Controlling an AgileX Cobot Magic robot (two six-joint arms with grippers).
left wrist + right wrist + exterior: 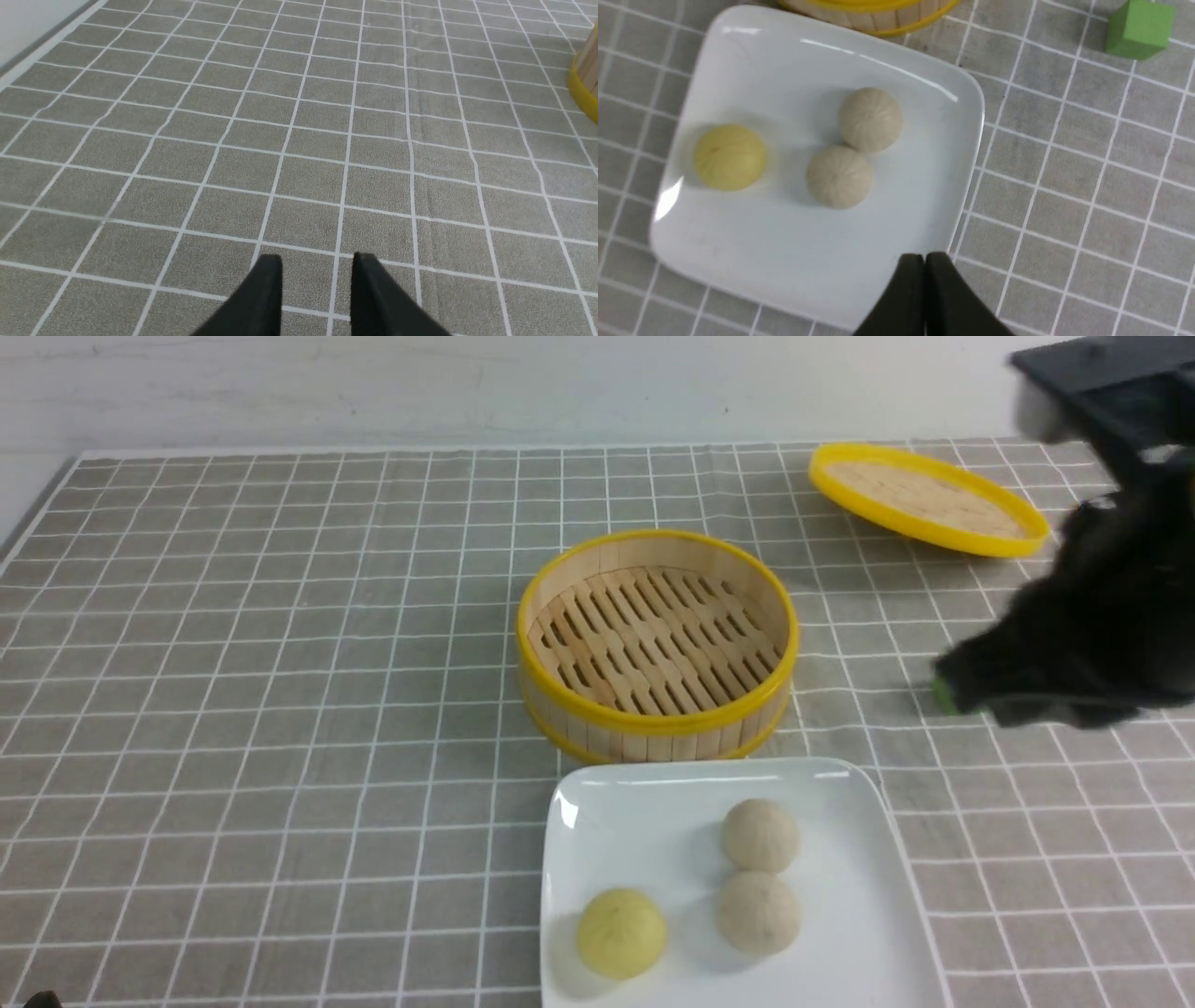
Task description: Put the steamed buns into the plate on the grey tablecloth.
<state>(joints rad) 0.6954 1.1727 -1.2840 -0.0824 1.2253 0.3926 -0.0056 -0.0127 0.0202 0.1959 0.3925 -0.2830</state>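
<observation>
Grey tablecloth (280, 709): steamed buns (871, 119) on plate (784, 261), near pinched-together right tool (924, 256).

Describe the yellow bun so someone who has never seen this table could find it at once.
On the tablecloth, find the white plate on the robot's side of the steamer. Three buns lie on it; the yellow bun sits alone on its left side, the only one not pale like the two beige buns to its right.

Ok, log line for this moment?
pale buns: both on plate, beside yellow bun | steamer: empty | lid: off | left claw: open above cloth | right claw: shut, empty, near plate edge
</observation>
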